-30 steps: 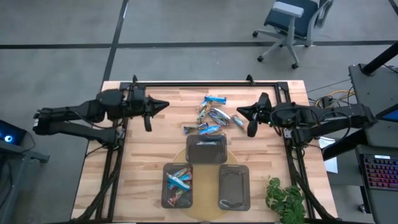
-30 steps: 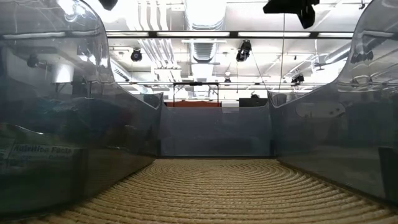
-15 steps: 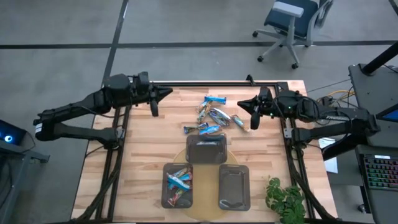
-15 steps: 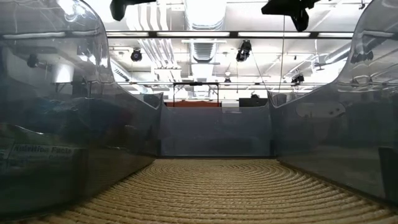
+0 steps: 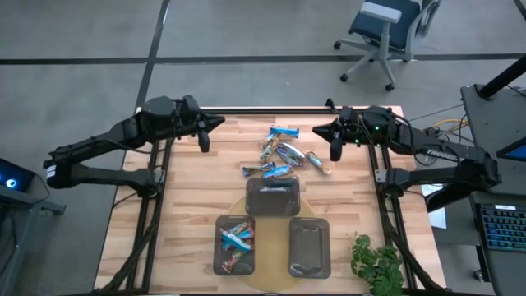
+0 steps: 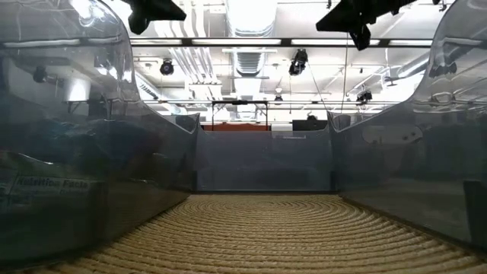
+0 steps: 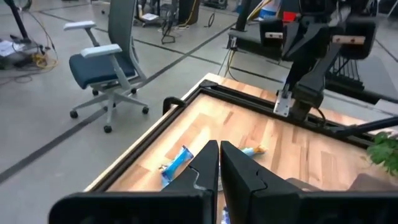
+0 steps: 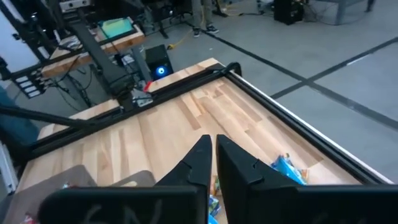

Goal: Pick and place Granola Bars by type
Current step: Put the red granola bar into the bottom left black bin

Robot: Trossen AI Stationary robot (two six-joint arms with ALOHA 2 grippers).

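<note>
Blue-wrapped Granola Bars [image 5: 282, 152] lie scattered at the far middle of the wooden tabletop [image 5: 189, 214], more in the near-left tray [image 5: 233, 244]. We see the left gripper [image 5: 215, 124] and right gripper [image 5: 320, 131] flanking the pile, jaws pressed together, holding nothing.

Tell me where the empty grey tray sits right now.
In the high view, the empty grey tray sits at the table's near edge, right of the tray holding bars and left of the green plant.
</note>
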